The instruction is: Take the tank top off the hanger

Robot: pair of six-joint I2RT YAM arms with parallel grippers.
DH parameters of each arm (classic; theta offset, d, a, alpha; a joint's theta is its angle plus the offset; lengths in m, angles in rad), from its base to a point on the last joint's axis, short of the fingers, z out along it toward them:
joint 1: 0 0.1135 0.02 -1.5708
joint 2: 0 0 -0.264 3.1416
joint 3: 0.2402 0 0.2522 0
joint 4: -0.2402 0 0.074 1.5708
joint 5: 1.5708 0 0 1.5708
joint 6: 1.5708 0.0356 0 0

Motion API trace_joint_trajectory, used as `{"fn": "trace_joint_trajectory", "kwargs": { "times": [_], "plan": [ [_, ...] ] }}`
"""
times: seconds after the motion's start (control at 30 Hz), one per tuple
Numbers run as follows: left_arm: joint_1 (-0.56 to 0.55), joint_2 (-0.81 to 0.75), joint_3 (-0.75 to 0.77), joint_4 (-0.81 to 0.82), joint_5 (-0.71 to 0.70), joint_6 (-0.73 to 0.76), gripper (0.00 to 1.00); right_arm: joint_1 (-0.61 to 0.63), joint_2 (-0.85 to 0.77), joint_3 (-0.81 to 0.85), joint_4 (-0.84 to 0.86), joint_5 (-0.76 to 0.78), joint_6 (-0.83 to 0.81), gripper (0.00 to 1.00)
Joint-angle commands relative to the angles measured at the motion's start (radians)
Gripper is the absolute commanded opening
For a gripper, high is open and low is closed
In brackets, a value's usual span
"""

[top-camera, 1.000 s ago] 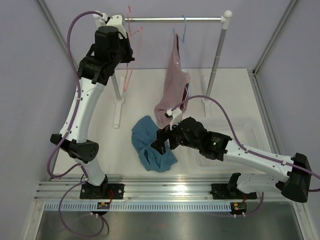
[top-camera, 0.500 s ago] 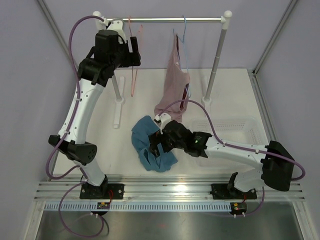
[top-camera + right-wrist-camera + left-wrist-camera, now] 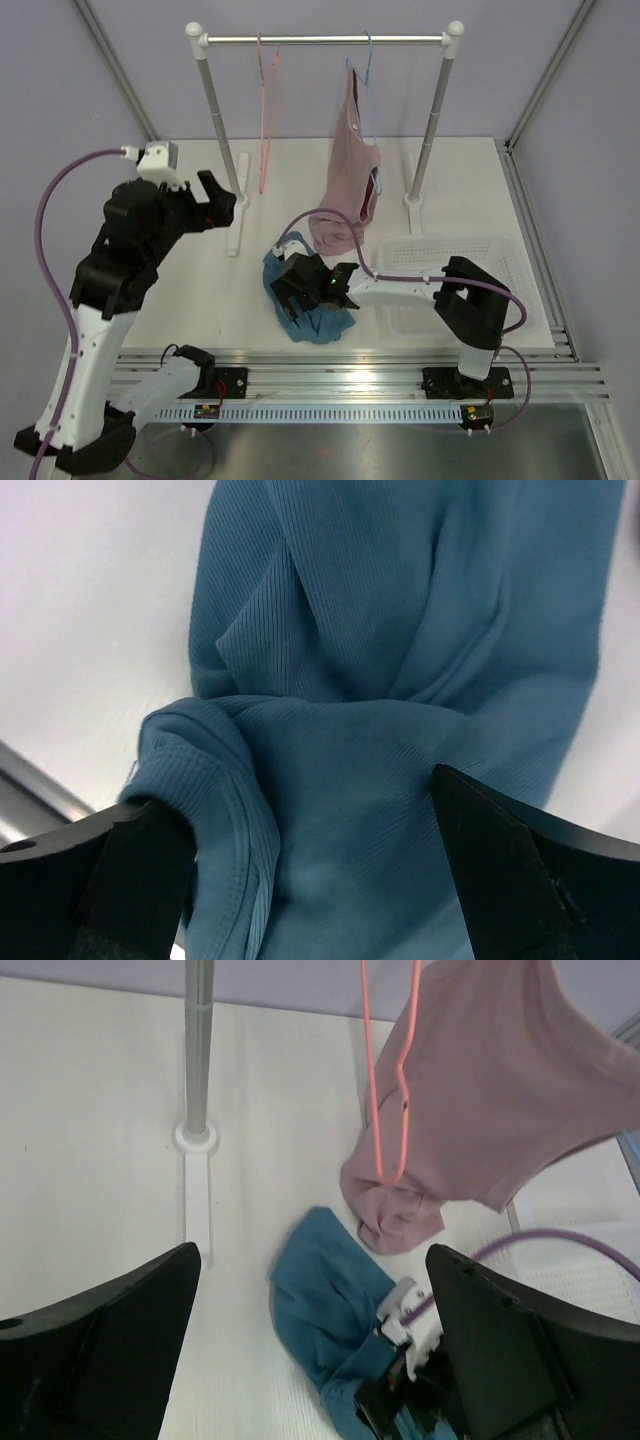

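The crumpled teal blue tank top is found off the thin pink wire hanger, near the worktop's front edge, with bare surface at its 9 o'clock. Two hangers and two tops are counted. The right claw, arm folded low, is spread wide over it; the left claw, raised at 10 o'clock, gapes likewise

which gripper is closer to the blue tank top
Right. The right gripper hangs open directly over the tank top; the left gripper is off to its left, near the rack post.
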Motion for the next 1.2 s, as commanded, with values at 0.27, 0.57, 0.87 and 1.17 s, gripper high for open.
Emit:
{"fn": "trace_joint_trajectory", "kwargs": {
  "times": [0.27,0.57,0.87,1.17],
  "plan": [
    [0.001,-0.432,-0.520,0.162,0.053,0.036,0.99,0.022,0.177,0.062,0.003,0.054,0.014,0.81],
    [0.104,-0.544,-0.645,0.187,-0.053,0.024,0.99,0.034,0.035,0.061,0.021,0.071,-0.019,0.00],
    [0.118,-0.585,-0.649,0.182,-0.054,0.018,0.99,0.033,-0.303,0.129,-0.120,0.098,-0.018,0.00],
    [0.119,-0.597,-0.649,0.176,-0.085,0.005,0.99,0.033,-0.597,0.184,-0.349,0.224,0.027,0.00]
  ]
}}
